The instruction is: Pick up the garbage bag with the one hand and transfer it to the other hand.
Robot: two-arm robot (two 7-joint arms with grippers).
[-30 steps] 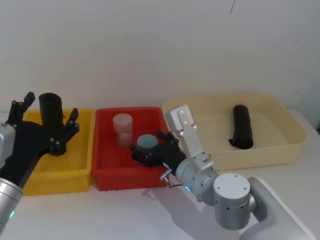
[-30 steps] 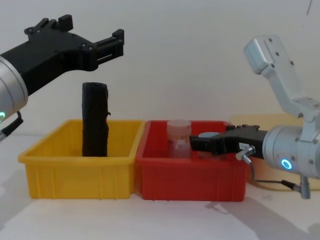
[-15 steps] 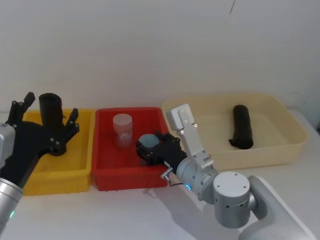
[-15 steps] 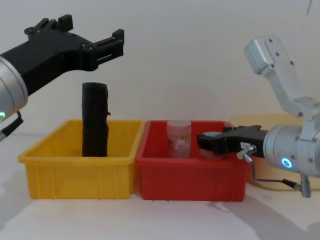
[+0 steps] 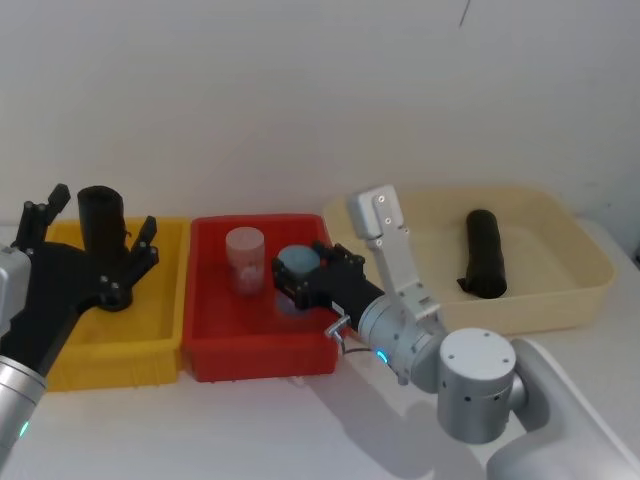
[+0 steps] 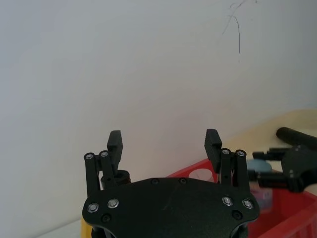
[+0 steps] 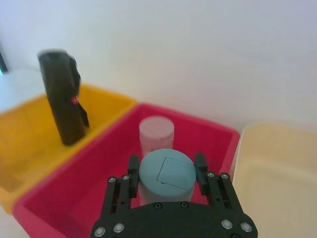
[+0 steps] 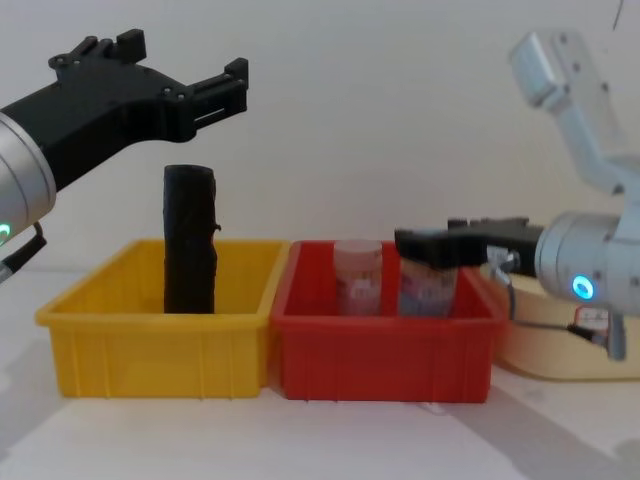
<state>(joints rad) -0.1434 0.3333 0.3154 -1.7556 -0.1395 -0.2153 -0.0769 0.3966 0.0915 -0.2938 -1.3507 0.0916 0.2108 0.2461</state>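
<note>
White wall behind three bins (image 5: 120, 345), two jars; right end effector (image 7: 166, 171) clamped on blue-lidded jar (image 7: 166, 173)

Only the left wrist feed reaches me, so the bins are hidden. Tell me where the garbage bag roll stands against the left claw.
Observer: The garbage bag roll stands upright in the yellow bin, with the open left claw above its top, not touching it.
Operator: Report the right claw.
Observer: The right claw is shut on a teal-lidded jar over the red bin.
Operator: Name anything else black.
Observer: A slimmer black roll lies in the beige tray.
</note>
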